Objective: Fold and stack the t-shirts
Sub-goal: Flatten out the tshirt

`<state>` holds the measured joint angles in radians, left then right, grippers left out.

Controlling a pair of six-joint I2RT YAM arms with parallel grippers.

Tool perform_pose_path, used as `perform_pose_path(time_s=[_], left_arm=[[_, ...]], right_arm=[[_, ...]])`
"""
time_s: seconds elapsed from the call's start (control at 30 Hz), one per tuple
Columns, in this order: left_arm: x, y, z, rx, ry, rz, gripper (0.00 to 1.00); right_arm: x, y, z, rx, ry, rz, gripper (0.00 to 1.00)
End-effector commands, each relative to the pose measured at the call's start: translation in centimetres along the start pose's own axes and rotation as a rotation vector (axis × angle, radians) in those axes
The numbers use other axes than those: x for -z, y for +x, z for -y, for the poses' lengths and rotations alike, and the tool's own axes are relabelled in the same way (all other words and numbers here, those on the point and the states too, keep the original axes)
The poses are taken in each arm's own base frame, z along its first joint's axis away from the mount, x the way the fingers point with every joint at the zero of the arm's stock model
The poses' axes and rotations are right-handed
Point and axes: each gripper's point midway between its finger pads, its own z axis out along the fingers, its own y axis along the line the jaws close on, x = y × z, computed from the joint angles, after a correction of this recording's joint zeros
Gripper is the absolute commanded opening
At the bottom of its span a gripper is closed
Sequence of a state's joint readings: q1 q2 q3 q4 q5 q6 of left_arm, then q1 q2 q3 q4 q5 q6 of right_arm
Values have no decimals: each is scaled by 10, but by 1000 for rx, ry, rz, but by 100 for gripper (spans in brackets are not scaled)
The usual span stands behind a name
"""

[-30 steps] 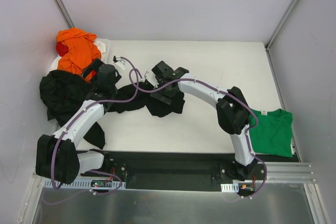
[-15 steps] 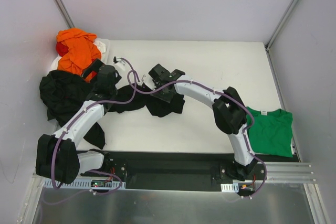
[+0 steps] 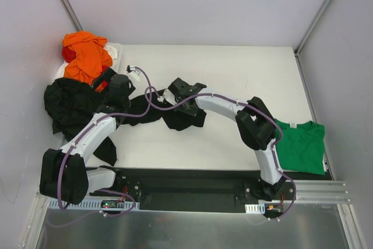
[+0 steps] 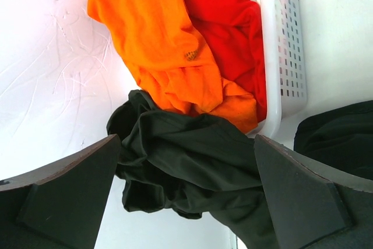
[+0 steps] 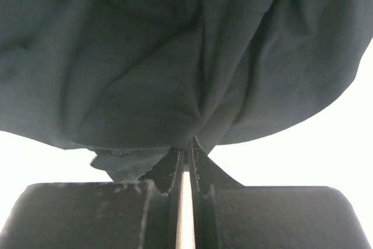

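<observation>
A crumpled black t-shirt [image 3: 185, 118] [image 5: 175, 56] lies mid-table. My right gripper [image 3: 173, 104] [image 5: 186, 145] is shut on a fold of it at its upper edge. A second black t-shirt [image 3: 67, 104] [image 4: 192, 155] is heaped at the left edge. My left gripper [image 3: 106, 79] [image 4: 186, 147] hovers open above that heap, with nothing between its fingers [image 4: 70, 196]. An orange t-shirt [image 3: 87, 53] [image 4: 151, 33] and a red t-shirt [image 3: 69, 54] [image 4: 233, 33] are piled in the white basket [image 3: 116, 51] [image 4: 285, 45]. A folded green t-shirt [image 3: 301, 145] lies at the right.
Grey walls close in the table at the back and on both sides. The black rail [image 3: 192, 188] with the arm bases runs along the near edge. The green t-shirt reaches the table's right edge.
My right gripper has closed on the middle black t-shirt and shifted slightly nearer. The left gripper stayed open and barely moved.
</observation>
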<state>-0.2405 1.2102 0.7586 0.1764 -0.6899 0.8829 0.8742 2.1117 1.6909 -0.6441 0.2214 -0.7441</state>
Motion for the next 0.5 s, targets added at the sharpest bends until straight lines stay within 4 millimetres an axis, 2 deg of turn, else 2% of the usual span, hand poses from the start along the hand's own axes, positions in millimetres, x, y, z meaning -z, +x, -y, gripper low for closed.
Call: perform_pose_path(time_s=[0.0, 0.2, 0.37, 0.47], left_arm=[[5, -17, -15, 83, -42, 74, 99], [2, -14, -3, 93, -15, 70, 99], [0, -15, 4, 108, 6, 73, 99], [-2, -12, 10, 100, 18, 65, 99]], right_arm=[[28, 49, 19, 39, 104, -118, 1], [44, 99, 38, -22, 165, -198, 1], [58, 121, 50, -37, 216, -236, 1], [66, 131, 65, -57, 249, -257, 1]])
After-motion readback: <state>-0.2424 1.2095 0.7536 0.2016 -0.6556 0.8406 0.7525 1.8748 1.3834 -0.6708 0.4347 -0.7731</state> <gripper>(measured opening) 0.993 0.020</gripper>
